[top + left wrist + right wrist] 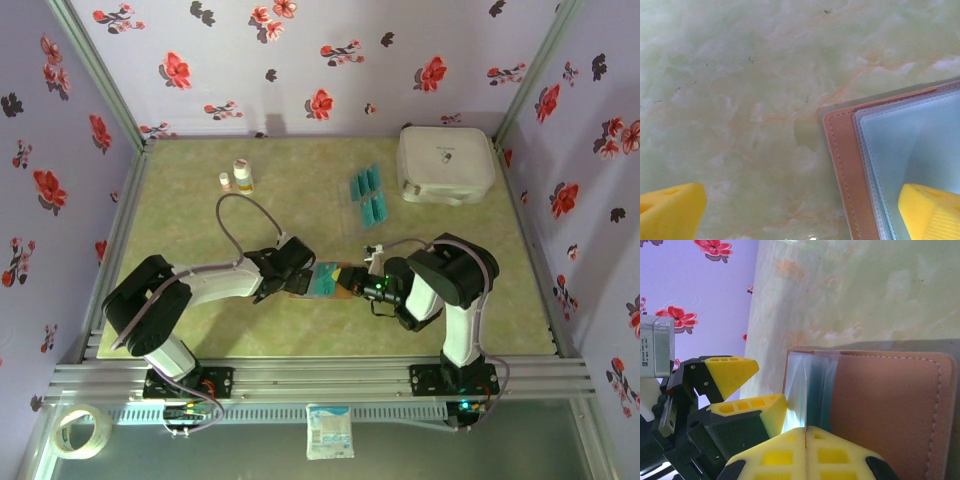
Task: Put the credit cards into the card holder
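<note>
The reddish-brown card holder (pixel 328 281) lies open on the table between my two grippers, its clear pocket pages up. My right gripper (pixel 805 437) is shut on the edge of one clear pocket page (pixel 810 390), holding it upright beside the brown cover (pixel 885 410). My left gripper (pixel 800 215) is open and straddles the holder's stitched brown edge (pixel 840 165): one yellow finger (pixel 932 210) is over the pocket pages, the other (pixel 670 212) over bare table. Several teal-blue credit cards (pixel 368 195) lie loose at the back, away from both grippers.
A large white rounded case (pixel 446 163) stands at the back right. Two small bottles (pixel 241 176) stand at the back left. Flowered walls close in the table on three sides. A roll of tape (pixel 80 431) lies off the table at the front left.
</note>
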Tool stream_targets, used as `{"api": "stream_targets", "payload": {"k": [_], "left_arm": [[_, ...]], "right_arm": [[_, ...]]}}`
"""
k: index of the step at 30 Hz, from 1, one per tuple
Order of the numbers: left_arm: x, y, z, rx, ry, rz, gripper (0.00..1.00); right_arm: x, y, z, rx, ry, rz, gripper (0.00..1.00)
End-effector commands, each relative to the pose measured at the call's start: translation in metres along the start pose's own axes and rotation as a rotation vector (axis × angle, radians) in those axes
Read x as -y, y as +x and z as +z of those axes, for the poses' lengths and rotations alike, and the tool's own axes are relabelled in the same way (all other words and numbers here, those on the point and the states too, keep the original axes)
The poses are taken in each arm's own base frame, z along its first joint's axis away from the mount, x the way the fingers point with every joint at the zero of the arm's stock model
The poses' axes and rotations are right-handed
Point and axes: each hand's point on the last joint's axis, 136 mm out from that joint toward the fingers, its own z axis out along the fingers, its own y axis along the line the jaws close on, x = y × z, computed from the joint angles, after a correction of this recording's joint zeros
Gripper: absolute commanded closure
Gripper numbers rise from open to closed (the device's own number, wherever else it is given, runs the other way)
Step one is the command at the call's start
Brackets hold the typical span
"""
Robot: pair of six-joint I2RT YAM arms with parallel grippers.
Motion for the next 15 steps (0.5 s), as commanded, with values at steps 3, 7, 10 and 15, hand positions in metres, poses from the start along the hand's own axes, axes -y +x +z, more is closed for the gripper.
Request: {"api": "stream_targets", "payload": {"k": [3,7,10,15], "left_arm": [[-0.012,0.023,0.005,-0.065,-0.061,0.038,0.00],[-0.012,0.024,0.005,-0.065,-0.063,0.039,0.00],[-0.012,0.023,0.005,-0.065,-0.062,0.039,0.00],[-0.012,0.024,0.005,-0.064,-0.061,0.036,0.00]], "right_arm": [[0.061,0.032,-0.012,-0.080,0.247,0.115,1.00],[0.068,0.033,-0.014,-0.081,0.288,0.123,1.00],[0.069,0.033,-0.015,-0.081,0.294,0.125,1.00],[0.071,0.035,-0.015,-0.084,0.296,0.131,1.00]]}}
